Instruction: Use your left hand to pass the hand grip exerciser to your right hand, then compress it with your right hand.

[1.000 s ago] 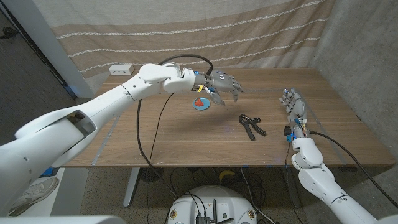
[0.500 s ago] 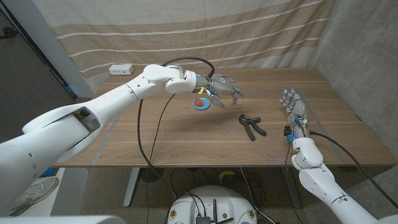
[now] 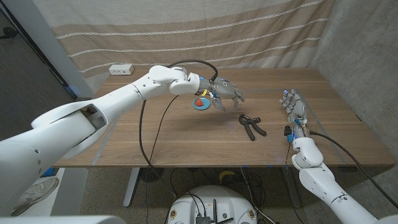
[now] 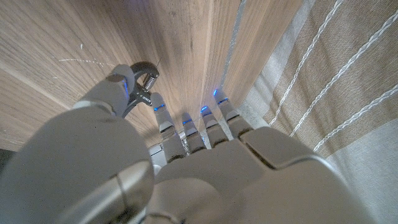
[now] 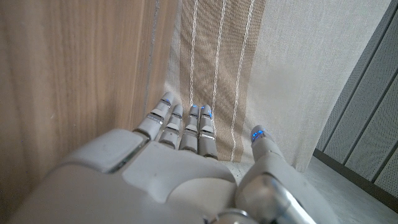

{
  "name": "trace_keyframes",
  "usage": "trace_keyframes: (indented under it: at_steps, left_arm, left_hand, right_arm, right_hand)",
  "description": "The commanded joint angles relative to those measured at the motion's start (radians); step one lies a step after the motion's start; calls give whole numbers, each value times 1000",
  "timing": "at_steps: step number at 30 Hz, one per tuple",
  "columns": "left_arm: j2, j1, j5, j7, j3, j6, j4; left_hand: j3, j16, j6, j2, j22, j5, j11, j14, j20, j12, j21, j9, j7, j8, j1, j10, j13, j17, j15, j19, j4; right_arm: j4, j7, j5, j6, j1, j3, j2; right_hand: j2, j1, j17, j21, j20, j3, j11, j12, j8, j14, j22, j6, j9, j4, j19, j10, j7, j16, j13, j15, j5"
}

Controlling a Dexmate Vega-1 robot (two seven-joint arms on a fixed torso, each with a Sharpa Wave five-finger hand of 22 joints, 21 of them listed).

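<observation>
The hand grip exerciser (image 3: 251, 126) lies on the wooden worktop (image 3: 186, 134), right of centre, touched by neither hand; the left hand (image 3: 225, 91) hovers above the worktop just up and left of it, fingers spread and holding nothing, beside a small blue disc (image 3: 201, 103) bearing a red piece; the right hand (image 3: 295, 107) waits near the worktop's right edge, fingers extended and empty, well apart from the exerciser.
</observation>
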Motion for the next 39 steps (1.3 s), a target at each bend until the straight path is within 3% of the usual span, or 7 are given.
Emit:
trace_keyframes:
  at_steps: [1, 11, 19, 28, 39]
  left_arm:
    - [-29, -29, 66, 42, 59, 24, 34]
    - [-61, -52, 77, 52, 102, 40, 73]
    - [-91, -70, 31, 46, 126, 12, 131]
    - [-111, -82, 26, 125, 153, -13, 202]
    - [-115, -90, 87, 261, 195, 7, 233]
  left_hand:
    - [-8, -1, 15, 10, 5, -6, 1, -6, 3, 1, -8, 3, 2, 2, 2, -2, 2, 1, -43, 2, -1]
    - [-19, -1, 31, 18, 6, -4, 3, -10, 7, 0, -15, 3, -22, 3, 8, -7, 2, 1, -39, 0, -1]
    - [-28, 0, 17, 24, 6, -4, 5, -13, 7, -1, -20, 3, -23, -9, 9, -12, 2, 1, -37, -1, 1]
    - [-35, 2, 2, 30, 6, -3, 6, -9, 10, 1, -23, 2, -22, -20, 11, -8, 2, 1, -40, 1, 1]
    - [-42, 6, -15, 38, 7, -2, 6, 0, 8, 2, -25, 2, -21, -33, 19, -7, 2, 1, -47, 10, -1]
  right_arm:
    - [16, 11, 11, 4, 7, 2, 1]
    - [15, 16, 24, 6, -3, 9, -3]
    - [4, 13, 24, 1, -12, 14, -11]
    - [-9, 7, 23, -10, -21, 18, -19]
    - [-15, 4, 21, -10, -27, 21, -19]
  right_hand:
    - [-3, -3, 3, -3, 2, -1, -1, -4, 3, 9, 4, 9, 6, -4, 6, 6, -2, 9, 6, -3, 10]
    - [-3, -4, 4, -4, 3, -2, 0, -5, 1, 10, 5, 9, 6, -5, 7, 6, 0, 9, 7, -3, 10]
    - [-3, -5, 5, -4, 3, -2, 1, -6, 0, 10, 5, 11, 6, -5, 7, 8, 1, 8, 8, -3, 10]
    - [-3, -5, 6, -5, 4, -2, 0, -8, -1, 11, 5, 11, 6, -6, 7, 7, 1, 8, 8, -2, 10]
    - [-4, -6, 6, -5, 4, -2, 1, -9, -2, 11, 5, 12, 7, -7, 8, 8, 1, 8, 9, -2, 10]
